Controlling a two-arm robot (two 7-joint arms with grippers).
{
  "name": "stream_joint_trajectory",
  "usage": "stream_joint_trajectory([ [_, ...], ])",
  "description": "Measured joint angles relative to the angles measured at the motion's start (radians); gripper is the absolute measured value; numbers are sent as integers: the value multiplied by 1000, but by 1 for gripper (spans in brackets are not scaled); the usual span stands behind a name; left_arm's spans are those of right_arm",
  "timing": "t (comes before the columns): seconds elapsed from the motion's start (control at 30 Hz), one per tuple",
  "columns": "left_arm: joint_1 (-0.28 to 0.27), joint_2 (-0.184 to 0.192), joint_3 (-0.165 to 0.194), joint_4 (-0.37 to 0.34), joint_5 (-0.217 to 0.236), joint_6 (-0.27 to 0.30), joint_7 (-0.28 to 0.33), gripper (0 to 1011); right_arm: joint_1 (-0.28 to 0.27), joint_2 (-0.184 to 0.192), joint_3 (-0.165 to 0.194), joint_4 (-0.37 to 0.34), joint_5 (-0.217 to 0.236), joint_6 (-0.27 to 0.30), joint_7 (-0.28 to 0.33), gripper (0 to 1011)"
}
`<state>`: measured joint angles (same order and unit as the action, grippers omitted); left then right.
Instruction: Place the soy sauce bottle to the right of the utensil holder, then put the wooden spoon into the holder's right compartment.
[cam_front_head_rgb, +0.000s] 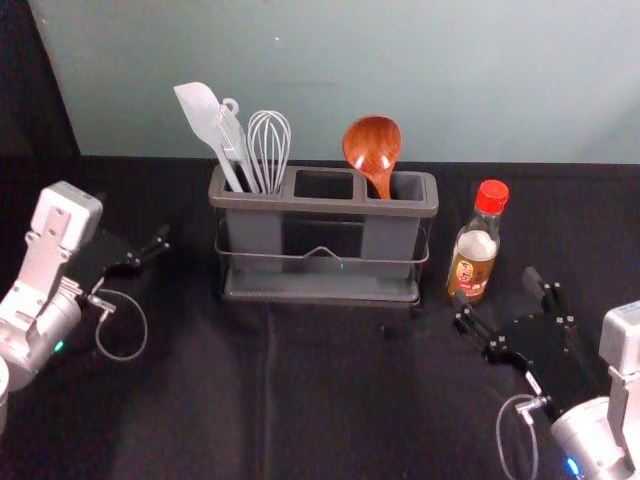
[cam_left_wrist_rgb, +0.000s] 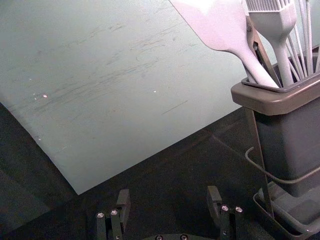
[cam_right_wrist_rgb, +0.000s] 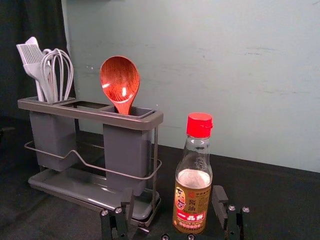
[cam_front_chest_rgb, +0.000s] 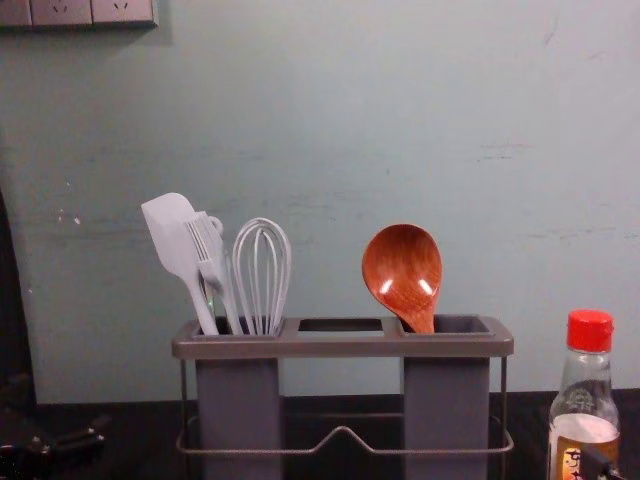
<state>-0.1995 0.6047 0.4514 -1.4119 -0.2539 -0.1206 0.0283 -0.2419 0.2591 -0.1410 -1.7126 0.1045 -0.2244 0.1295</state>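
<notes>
The soy sauce bottle (cam_front_head_rgb: 474, 245) with a red cap stands upright on the black cloth, right of the utensil holder (cam_front_head_rgb: 318, 205) and apart from it. The wooden spoon (cam_front_head_rgb: 372, 150) leans bowl-up in the holder's right compartment; in the chest view the spoon (cam_front_chest_rgb: 402, 272) rests there too. My right gripper (cam_front_head_rgb: 508, 318) is open just in front of the bottle; in the right wrist view the bottle (cam_right_wrist_rgb: 193, 182) stands between and beyond the fingertips of the gripper (cam_right_wrist_rgb: 172, 200). My left gripper (cam_front_head_rgb: 138, 262) is open and empty, left of the holder; the left wrist view shows this gripper (cam_left_wrist_rgb: 169, 200) too.
A white spatula (cam_front_head_rgb: 203, 118), a brush and a whisk (cam_front_head_rgb: 269, 150) stand in the holder's left compartment. Behind the black-covered table (cam_front_head_rgb: 340, 400) rises a pale wall (cam_front_head_rgb: 340, 70). Bare cloth lies in front of the holder.
</notes>
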Motion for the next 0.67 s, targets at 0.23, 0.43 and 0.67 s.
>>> stream_joint_trajectory([
  [0.23,0,0,0,0,0,0,0,1005,-1,0,-1,-1,-1,0,-1,1002],
  [0.43,0,0,0,0,0,0,0,1005,-1,0,-1,-1,-1,-1,-2,1002],
  [0.67,0,0,0,0,0,0,0,1005,-1,0,-1,-1,-2,-2,-2,1003],
])
